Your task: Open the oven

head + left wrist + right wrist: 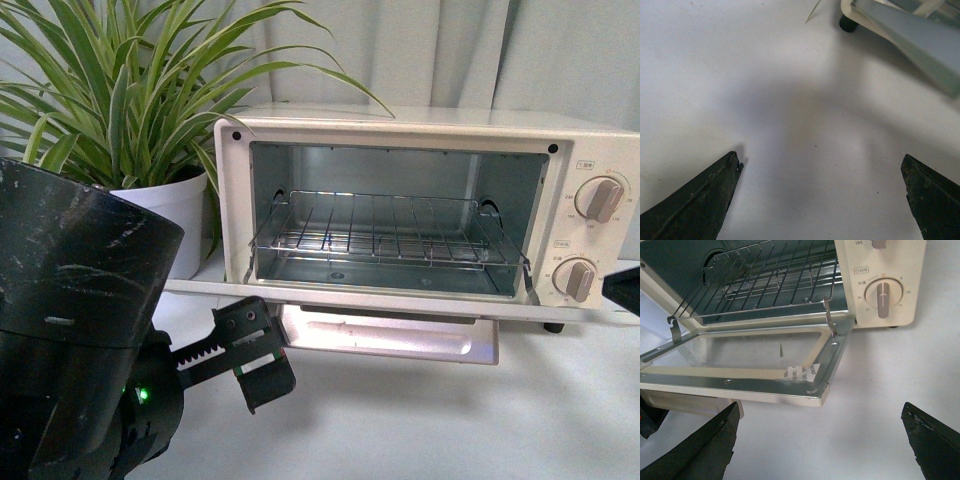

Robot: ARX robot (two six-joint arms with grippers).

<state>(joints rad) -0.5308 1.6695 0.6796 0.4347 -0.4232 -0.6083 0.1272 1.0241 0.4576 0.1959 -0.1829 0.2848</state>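
The cream-white boxy toaster oven (420, 130) stands on the white tabletop (450, 420), in front of a pale grey curtain (450, 50). Its glass-windowed door (740, 382) is lowered partway and juts from the foot of the oven's open front; the front view shows it only as a thin pale strip. Inside the oven, the silver wire rack (390, 235) sits across the open cavity, and thin metal hooks link it to the door's metal frame. Two round beige knobs, an upper one (603, 198) and a lower one (578, 279), sit one above the other on the oven's right-hand panel.

To the left of the oven, and close to it, stands a striped green-and-cream leafy plant (120, 90) in a white pot (180, 215).

The black left gripper (255, 355) hangs just below the left corner of the oven's lowered door, apart from it. Its wrist view shows its two tips spread wide over bare tabletop, gripping nothing. The black right gripper (820, 410) hovers in front of the oven's door, toward the knob side, with its tips also spread wide and nothing between them.
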